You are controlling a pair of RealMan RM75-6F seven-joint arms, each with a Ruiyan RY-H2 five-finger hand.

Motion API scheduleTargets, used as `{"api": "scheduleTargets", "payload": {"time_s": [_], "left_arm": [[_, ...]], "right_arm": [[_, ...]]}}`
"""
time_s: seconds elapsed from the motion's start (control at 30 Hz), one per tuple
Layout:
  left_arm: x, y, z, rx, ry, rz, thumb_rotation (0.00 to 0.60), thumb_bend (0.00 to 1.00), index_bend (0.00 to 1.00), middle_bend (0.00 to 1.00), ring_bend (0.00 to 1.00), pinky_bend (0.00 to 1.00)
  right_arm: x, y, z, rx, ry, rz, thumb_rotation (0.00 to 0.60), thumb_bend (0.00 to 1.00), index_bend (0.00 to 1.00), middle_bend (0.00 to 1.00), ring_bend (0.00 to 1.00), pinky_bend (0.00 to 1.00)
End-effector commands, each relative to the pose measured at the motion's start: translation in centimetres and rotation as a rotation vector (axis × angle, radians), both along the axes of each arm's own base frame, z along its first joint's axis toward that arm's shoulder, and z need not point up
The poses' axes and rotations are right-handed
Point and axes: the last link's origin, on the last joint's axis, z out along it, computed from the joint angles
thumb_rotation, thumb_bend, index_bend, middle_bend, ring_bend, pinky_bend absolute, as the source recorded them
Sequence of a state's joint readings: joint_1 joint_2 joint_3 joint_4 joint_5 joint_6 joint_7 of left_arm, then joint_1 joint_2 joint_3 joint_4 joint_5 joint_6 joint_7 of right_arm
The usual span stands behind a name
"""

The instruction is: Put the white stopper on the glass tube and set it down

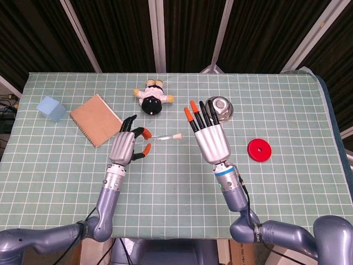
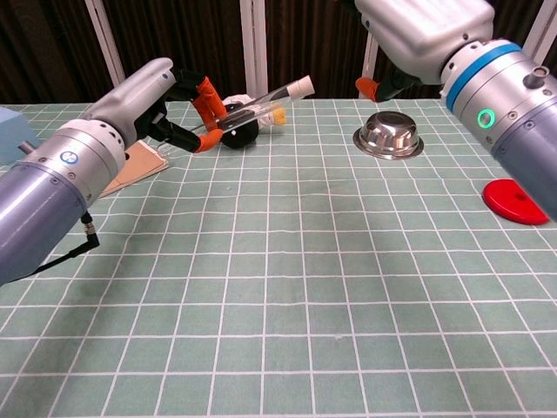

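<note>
My left hand (image 1: 128,146) (image 2: 178,103) pinches a clear glass tube (image 1: 164,137) (image 2: 257,98) between its thumb and fingers, above the table. The tube points to the right, and the white stopper (image 1: 177,135) (image 2: 300,84) sits on its free end. My right hand (image 1: 209,136) (image 2: 426,30) is raised to the right of the tube, apart from it, with its fingers spread and nothing in it. In the chest view its thumb, palm and wrist show at the top right.
A doll (image 1: 152,97) (image 2: 244,128) lies behind the tube. A brown notebook (image 1: 96,119) (image 2: 144,162) and a blue cube (image 1: 51,108) lie at the left. A steel bowl (image 1: 219,108) (image 2: 389,138) and a red disc (image 1: 258,149) (image 2: 519,201) sit at the right.
</note>
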State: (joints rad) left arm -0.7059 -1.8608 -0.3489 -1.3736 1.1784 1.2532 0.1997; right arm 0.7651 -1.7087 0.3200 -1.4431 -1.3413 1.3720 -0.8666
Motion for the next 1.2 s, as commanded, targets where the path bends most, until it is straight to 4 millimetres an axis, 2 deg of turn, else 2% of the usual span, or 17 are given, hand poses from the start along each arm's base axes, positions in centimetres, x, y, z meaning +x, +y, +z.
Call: {"api": "scheduleTargets", "payload": {"time_s": [0.03,0.27,0.63,1.0,1.2], "left_arm": [[-0.8,-0.2,0.1,-0.016,0.055,-0.010,0.600,0.67,0.52,0.50,0.07,0.00],[-2.1,-1.1,-0.5,-0.065,0.161,-0.026,0.600,0.67,0.53,0.50,0.08,0.00],[-2.8,-2.0,-2.9,-0.134,0.292,-0.045,0.600,0.67,0.53,0.50,0.08,0.00],[-3.3,-2.2,-4.7,-0.179,0.383,-0.030,0.600,0.67,0.52,0.50,0.08,0.00],[-3.6,-2.3,-4.9,-0.198,0.420,-0.014,0.600,0.66,0.49,0.45,0.08,0.00]], "right_arm": [[-0.3,-0.1,0.8,-0.014,-0.010,-0.013,0.600,0.38,0.00,0.00,0.00,0.00],[-0.2,-0.2,2.2,-0.026,-0.033,-0.019,0.600,0.38,0.00,0.00,0.00,0.00],[0.7,0.2,3.4,-0.027,-0.062,0.000,0.600,0.38,0.00,0.00,0.00,0.00],[0.4,0.4,3.8,-0.016,-0.075,-0.012,0.600,0.38,0.00,0.00,0.00,0.00],[-0.3,0.5,3.6,-0.007,-0.080,-0.029,0.600,0.38,0.00,0.00,0.00,0.00]]}}
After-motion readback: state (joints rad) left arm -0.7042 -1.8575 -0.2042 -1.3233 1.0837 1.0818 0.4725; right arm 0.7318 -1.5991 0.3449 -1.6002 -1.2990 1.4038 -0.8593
